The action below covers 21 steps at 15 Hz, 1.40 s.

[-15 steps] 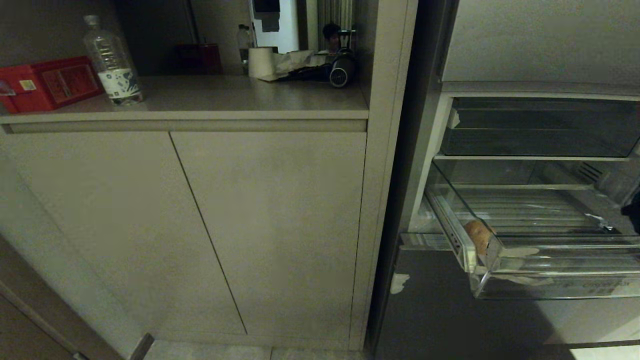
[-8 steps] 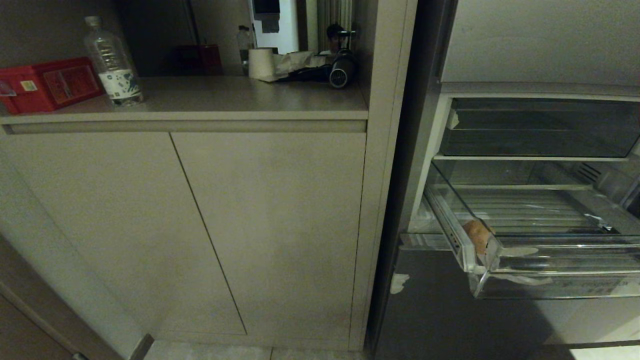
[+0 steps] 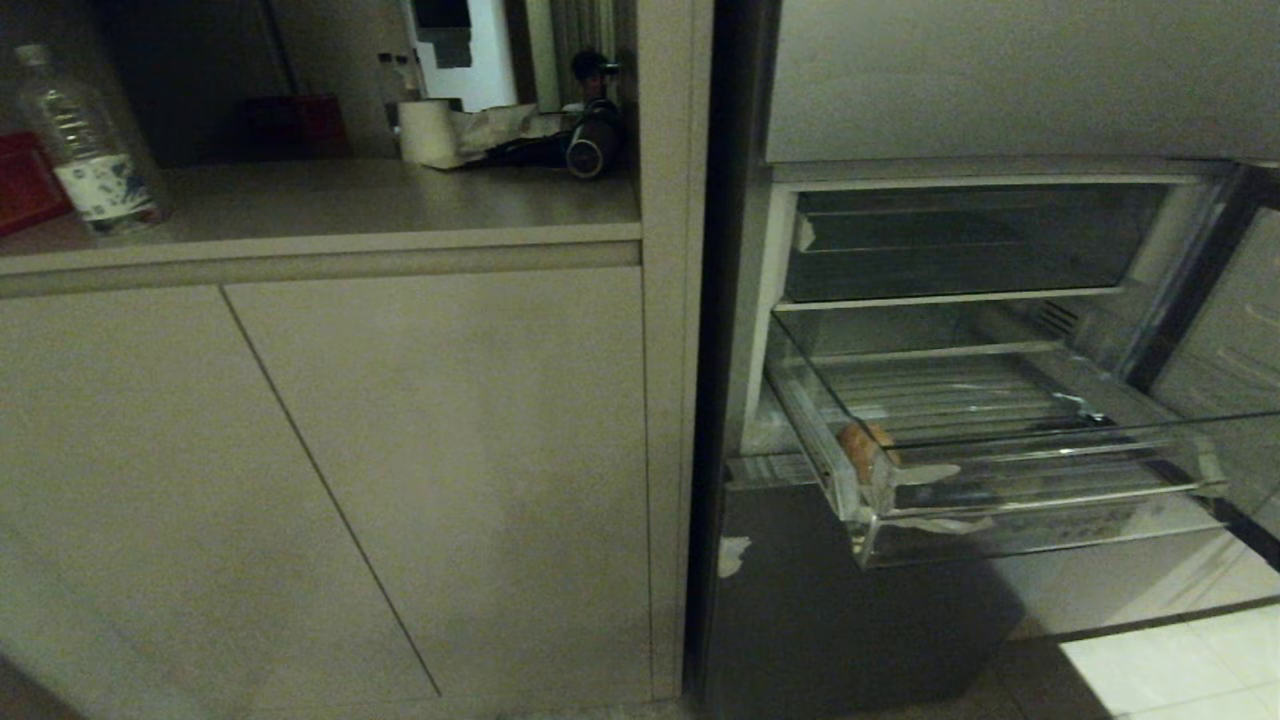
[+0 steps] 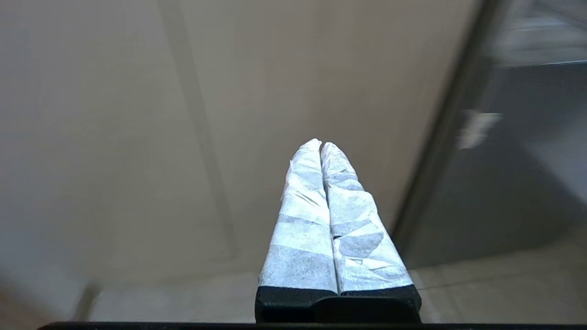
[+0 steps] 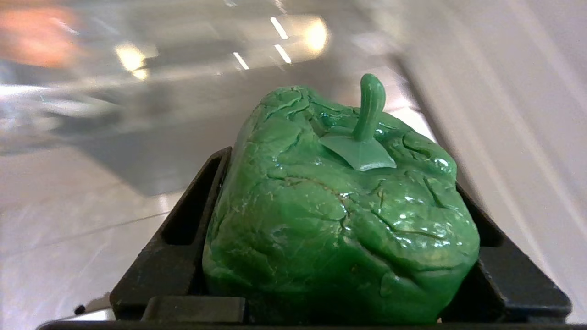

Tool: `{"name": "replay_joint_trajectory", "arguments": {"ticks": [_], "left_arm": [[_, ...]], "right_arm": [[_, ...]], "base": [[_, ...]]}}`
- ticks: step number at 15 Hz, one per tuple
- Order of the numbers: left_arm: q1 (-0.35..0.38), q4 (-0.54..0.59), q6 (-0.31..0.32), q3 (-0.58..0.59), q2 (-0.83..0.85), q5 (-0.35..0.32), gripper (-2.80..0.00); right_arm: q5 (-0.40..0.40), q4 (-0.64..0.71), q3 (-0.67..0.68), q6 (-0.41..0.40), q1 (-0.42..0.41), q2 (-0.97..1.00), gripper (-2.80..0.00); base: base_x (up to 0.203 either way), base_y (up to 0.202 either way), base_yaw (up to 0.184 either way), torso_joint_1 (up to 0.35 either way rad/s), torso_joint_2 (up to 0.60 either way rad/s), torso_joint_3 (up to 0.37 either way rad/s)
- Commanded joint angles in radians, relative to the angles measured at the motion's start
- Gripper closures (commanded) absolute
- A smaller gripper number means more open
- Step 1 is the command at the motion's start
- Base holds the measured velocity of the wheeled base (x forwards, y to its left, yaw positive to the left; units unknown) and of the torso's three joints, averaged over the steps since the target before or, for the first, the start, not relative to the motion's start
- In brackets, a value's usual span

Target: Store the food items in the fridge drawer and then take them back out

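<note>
- The whole head view has slid sideways compared with a moment ago: the cabinet and fridge now sit further left, more of the fridge's right side shows, and a strip of pale floor tile [image 3: 1190, 650] appears. That is the camera turning with the robot, not the furniture moving.
- The fridge drawer [image 3: 1030, 530] remains pulled out, its clear front lip facing the robot, with the shallower clear bin [image 3: 960, 250] above it.
- The dark shape at the right edge of the head view a second ago is gone; neither arm shows there now.
- The right gripper [image 5: 339, 256] has its fingers clamped on the green bell pepper [image 5: 339, 206], stem pointing away from the wrist camera, with blurred floor and the drawer behind it. The pepper is therefore out of the drawer.
- The tan-orange lump [image 3: 866, 447] lies in the drawer's front left corner, against the side wall.
- The left gripper [image 4: 323, 146] hangs parked before the cabinet door [image 4: 114, 137], its padded fingers together and empty.
- Judged from this, the take-out half is underway: one item lifted, the lump left to fetch.
</note>
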Motion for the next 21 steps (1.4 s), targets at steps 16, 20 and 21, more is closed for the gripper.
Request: {"name": "replay_joint_trajectory", "arguments": {"ticks": [16,20,21], "left_arm": [[0.0,0.0,0.0,0.0,0.002,0.0,0.0],[0.0,0.0,-0.001,0.0,0.002,0.0,0.0],[0.0,0.0,0.0,0.0,0.002,-0.001,0.0]], "right_arm": [[0.0,-0.139,0.1,-0.009,0.0,-0.013,0.0],[-0.011,-0.229,0.107,-0.008,-0.061,0.041,0.0],[-0.012,-0.253,0.1,-0.008,-0.092,0.077,0.0]], "base": [[0.0,0.007,-0.175,0.001,0.0,0.002],[-0.001,0.001,-0.05,0.0,0.0,0.0],[0.0,0.0,0.0,0.0,0.0,0.0]]}}
